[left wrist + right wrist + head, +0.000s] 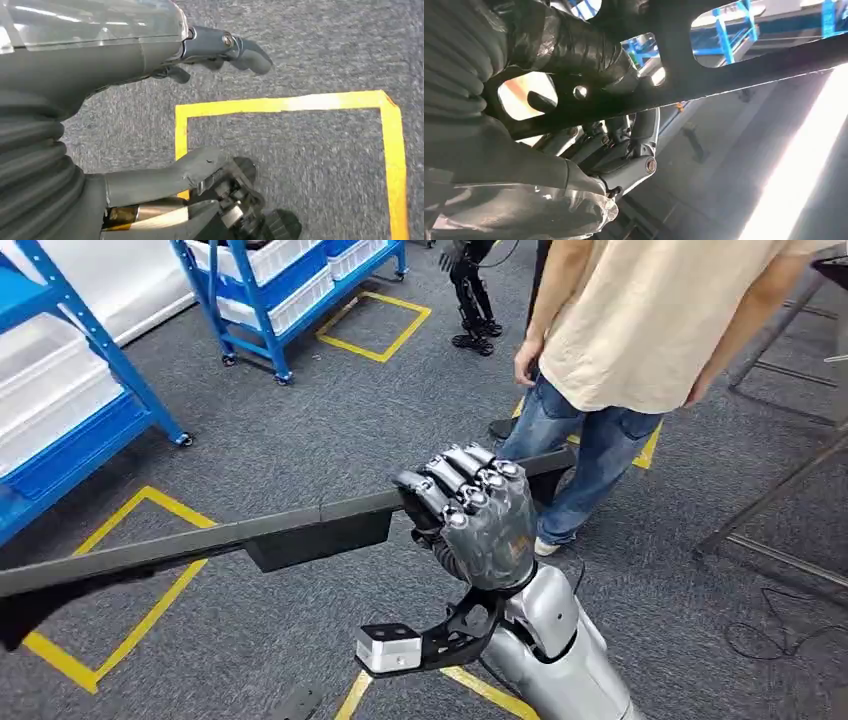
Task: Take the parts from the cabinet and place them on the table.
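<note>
Right hand: the grey many-fingered right hand (478,515) has its fingers wrapped over a long, flat black plastic part (300,530) and grips it near one end.
Part: it runs level across the head view, from beside the person's legs out past the left edge, carried above the grey carpet floor (300,420).
Left hand: the left hand (220,50) hangs over the carpet, fingers apart and holding nothing.
Progress: one part appears to be out of the cabinet and in transit; a table's metal legs are visible at the right edge, but the part is still in hand, so the placing is judged not yet done.
Left to do: reach the table, set the part down, then fetch any others.
Surroundings: blue metal shelving with white bins (280,280) stands behind; a person in a cream shirt and jeans (620,350) stands close to the part's far end.
Head view adds: more of the part's length and the yellow floor tape (120,530).
Right wrist view adds: the part's underside with cut-out openings, and the fingers (624,155) curled beneath it.
Left wrist view adds: the idle hand above a yellow tape corner (280,104).
</note>
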